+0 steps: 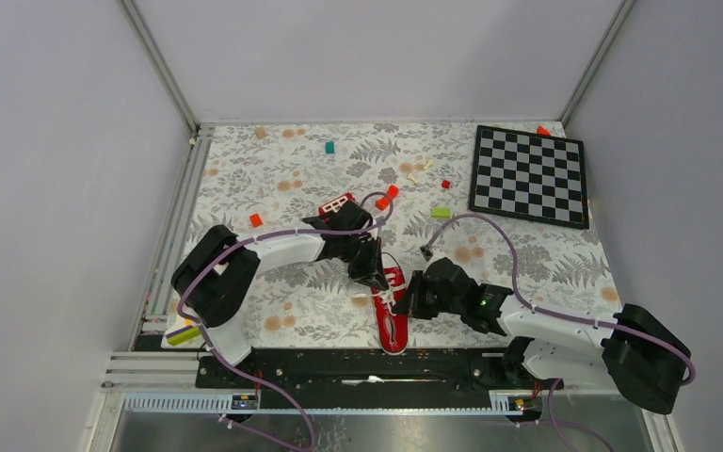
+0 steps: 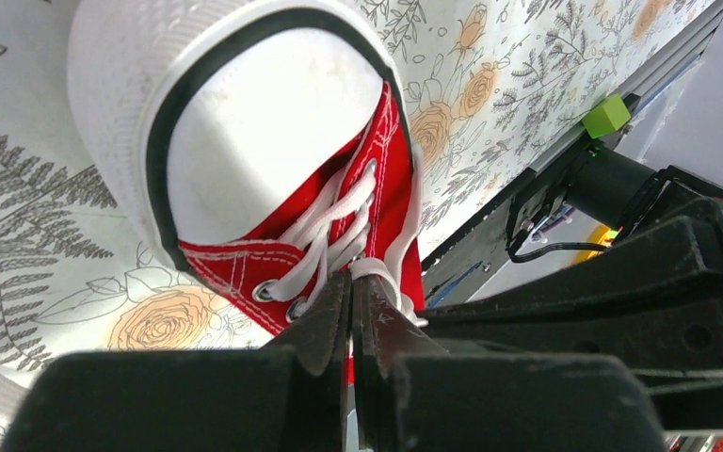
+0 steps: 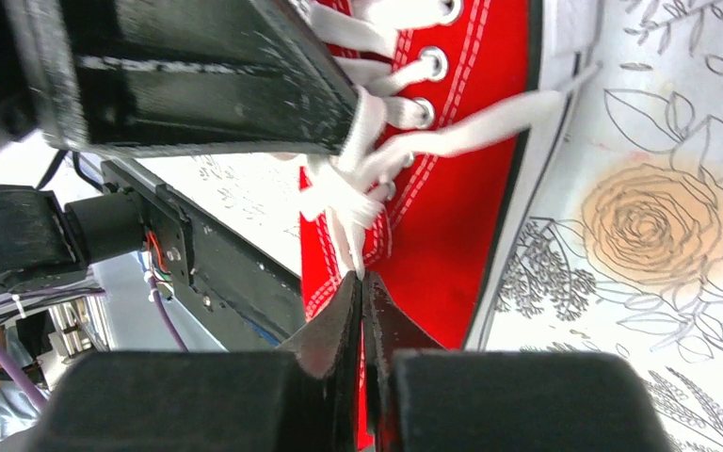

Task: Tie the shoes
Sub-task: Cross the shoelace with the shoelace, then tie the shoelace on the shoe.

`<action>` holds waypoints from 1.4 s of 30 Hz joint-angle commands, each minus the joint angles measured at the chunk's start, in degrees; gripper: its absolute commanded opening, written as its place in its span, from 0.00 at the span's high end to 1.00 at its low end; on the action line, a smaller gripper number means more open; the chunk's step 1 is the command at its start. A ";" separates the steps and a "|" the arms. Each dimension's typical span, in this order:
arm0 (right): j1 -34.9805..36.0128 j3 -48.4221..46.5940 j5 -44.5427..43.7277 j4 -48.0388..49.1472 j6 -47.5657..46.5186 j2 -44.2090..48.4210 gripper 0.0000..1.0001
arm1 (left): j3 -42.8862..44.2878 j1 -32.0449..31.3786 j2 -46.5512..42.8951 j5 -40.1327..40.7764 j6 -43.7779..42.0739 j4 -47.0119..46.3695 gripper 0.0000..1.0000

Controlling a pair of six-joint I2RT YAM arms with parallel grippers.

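We are seeing the red canvas sneaker (image 1: 393, 315) lying on the floral surface (image 1: 273, 188) between both arms. Its long axis is running near to far, with the white toe cap (image 2: 264, 132) pointing away from the bases. Its white laces (image 3: 452, 127) are trailing loose. The left pincer (image 2: 351, 282) is clenching one strand and the right pincer (image 3: 360, 282) is clenching another.

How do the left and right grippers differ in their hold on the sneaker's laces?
The left gripper reaches in from the sneaker's left and pinches the laces right by the eyelets; the right gripper reaches in from the right and pinches them farther out. Both have fingers shut.
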State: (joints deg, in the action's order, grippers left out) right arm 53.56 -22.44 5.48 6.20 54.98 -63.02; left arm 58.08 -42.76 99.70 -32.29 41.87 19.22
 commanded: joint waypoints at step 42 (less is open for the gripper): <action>-0.12 3.89 -0.64 -2.53 -2.02 3.16 1.00 | -11.92 3.39 -14.00 -5.33 1.05 -24.30 1.00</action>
State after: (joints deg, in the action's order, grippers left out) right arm 53.47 -19.07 4.19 4.19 53.56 -60.01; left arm 47.22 -39.62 88.99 -35.86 42.65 1.87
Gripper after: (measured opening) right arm 0.017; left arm 0.011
